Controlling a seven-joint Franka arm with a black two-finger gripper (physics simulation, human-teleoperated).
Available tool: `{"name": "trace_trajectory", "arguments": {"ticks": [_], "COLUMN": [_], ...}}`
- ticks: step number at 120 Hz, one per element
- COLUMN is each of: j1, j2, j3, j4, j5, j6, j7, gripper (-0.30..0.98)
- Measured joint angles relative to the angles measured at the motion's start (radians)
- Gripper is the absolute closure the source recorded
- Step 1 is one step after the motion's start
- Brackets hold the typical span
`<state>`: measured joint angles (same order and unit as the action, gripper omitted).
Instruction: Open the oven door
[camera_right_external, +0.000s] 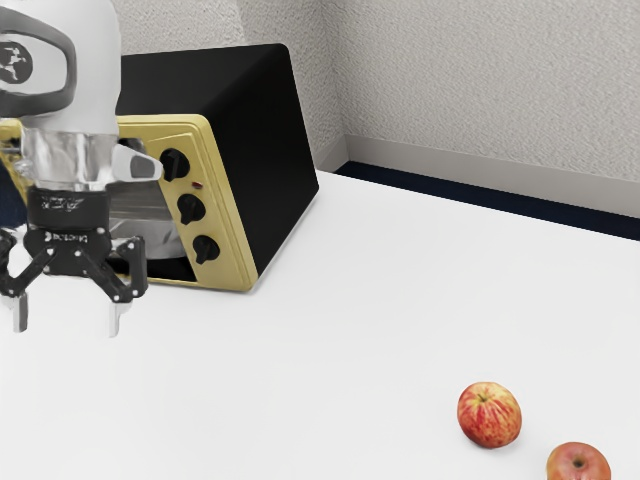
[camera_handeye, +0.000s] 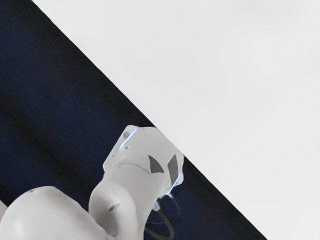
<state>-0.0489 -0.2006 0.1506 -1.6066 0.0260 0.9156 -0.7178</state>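
Jaws spread apart and empty, pointed down over the desk (camera_right_external: 330, 330), are held in front of the oven (camera_right_external: 265, 130), whose door (camera_right_external: 147, 205), partly hidden behind them in the exterior view, must likely be approached frontally.

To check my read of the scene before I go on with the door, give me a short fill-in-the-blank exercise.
The visible side of the oven is coloured ____.
On its front, the visible knobs number ____.
Both fruits on the table are ____.
The open hand is holding ____.

Missing words: black; three; apples; nothing.
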Motion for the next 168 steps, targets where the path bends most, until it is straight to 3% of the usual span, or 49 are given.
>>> {"name": "trace_trajectory", "arguments": {"ticks": [20, 35, 50, 58, 64, 72, 79, 112, 140, 168], "j1": [-0.032, 0.073, 0.182, 0.251, 0.293, 0.442, 0.493, 0.420, 0.528, 0.512], "j2": [0.001, 0.005, 0.127, 0.213, 0.200, 0.123, 0.131, 0.148, 0.124, 0.121], "j3": [0.007, 0.051, 0.102, 0.107, 0.097, -0.018, -0.064, -0.096, -0.052, -0.049], "j4": [-0.006, 0.053, 0.141, 0.214, 0.195, 0.085, 0.070, 0.042, -0.012, -0.032], "j5": [-0.046, -0.041, -0.044, -0.054, -0.067, -0.073, -0.077, -0.091, -0.108, -0.128], "j6": [0.240, 0.327, 0.478, 0.604, 0.694, 0.813, 0.896, 1.135, 1.193, 1.212], "j7": [-0.367, -0.593, -0.741, -0.783, -0.811, -0.845, -0.869, -0.935, -0.953, -0.956], "gripper": [0.00, 0.00, 0.00, 0.00, 0.00, 0.00, 0.00, 0.01, 0.02, 0.02]}}
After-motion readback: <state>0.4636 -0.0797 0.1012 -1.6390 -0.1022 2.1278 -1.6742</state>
